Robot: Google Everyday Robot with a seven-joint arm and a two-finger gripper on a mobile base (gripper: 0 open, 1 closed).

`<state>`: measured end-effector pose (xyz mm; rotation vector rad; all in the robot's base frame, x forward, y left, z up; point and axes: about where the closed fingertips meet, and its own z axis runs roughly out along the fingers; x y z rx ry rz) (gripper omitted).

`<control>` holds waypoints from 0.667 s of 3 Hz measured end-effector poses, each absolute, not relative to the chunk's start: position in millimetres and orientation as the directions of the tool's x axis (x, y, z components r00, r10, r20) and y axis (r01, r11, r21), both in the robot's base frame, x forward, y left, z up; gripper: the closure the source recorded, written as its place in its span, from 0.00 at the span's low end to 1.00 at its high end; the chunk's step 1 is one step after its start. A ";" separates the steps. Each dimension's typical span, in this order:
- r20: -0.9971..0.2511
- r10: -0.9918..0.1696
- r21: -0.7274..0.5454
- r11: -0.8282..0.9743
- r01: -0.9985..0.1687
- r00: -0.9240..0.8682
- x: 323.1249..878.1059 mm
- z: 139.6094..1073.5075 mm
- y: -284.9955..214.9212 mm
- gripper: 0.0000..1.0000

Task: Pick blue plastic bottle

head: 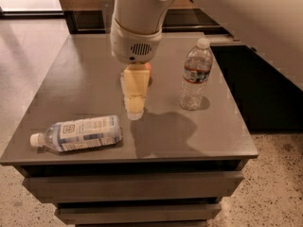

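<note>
Blue plastic bottle (80,134) lies on its side at the counter's (71,79) near-left corner, cap toward the left edge, inviting a top-down grip. Hand (134,109) points down over mid-counter, apart from it; clenched or released, I cannot tell. Water bottle (195,77) stands near the right edge.

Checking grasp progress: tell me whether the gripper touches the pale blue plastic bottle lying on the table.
Apart. The camera view shows bare grey table between the gripper and the pale blue plastic bottle.
</note>
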<state>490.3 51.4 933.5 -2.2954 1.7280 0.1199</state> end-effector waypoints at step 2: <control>-0.224 -0.918 -0.134 -0.302 -0.944 0.326 485.2 918.7 74.4 0.00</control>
